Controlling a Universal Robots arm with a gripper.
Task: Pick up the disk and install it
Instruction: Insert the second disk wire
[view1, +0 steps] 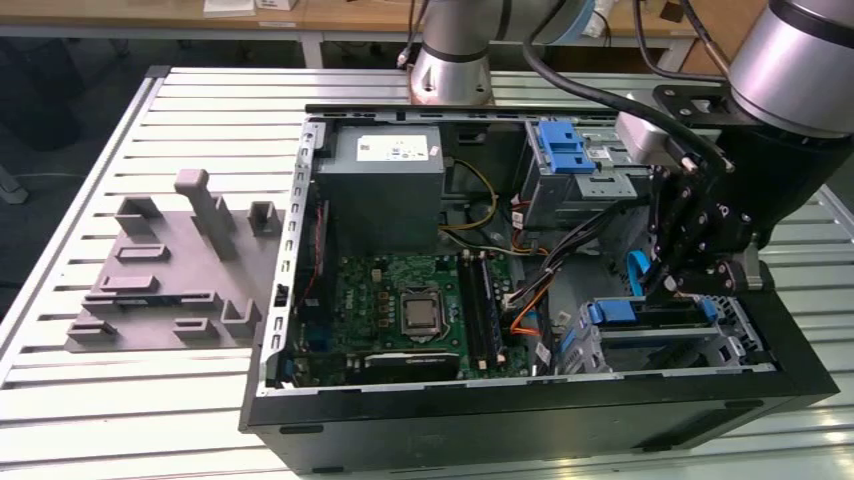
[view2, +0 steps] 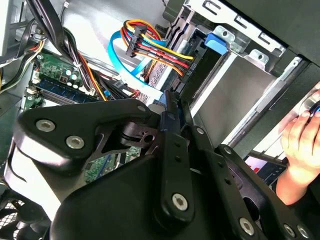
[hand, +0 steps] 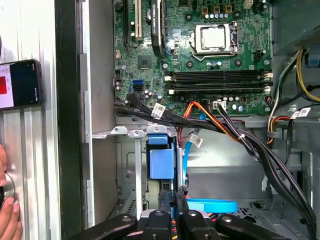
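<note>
an open computer case is seen lying on its side on a slatted metal table, with the robot arm reached down into the corner of the case at the exterior view's lower right. the gripper is held just above a silver drive bay there, where the disk is seated on edge, the blue plastic of its carrier frame showing at the top of the bay. in the first wrist view the disk is shown slotted between the bay's metal rails, and the gripper is placed right beside its blue frame. the black fingers are drawn close together, only a thin gap being left between them; whether anything is pinched there cannot be made out. the same narrow stance of the gripper is shown in the second wrist view, beneath a bundle of coloured wires and a flat blue cable.

the green motherboard is laid out in the middle of the case, with a grey power supply behind it and a second silver cage with a blue latch at the far side. a grey plastic fixture is set on the table at the exterior view's left. a phone is laid on the table outside the case wall, and a person's hand is rested near it.
</note>
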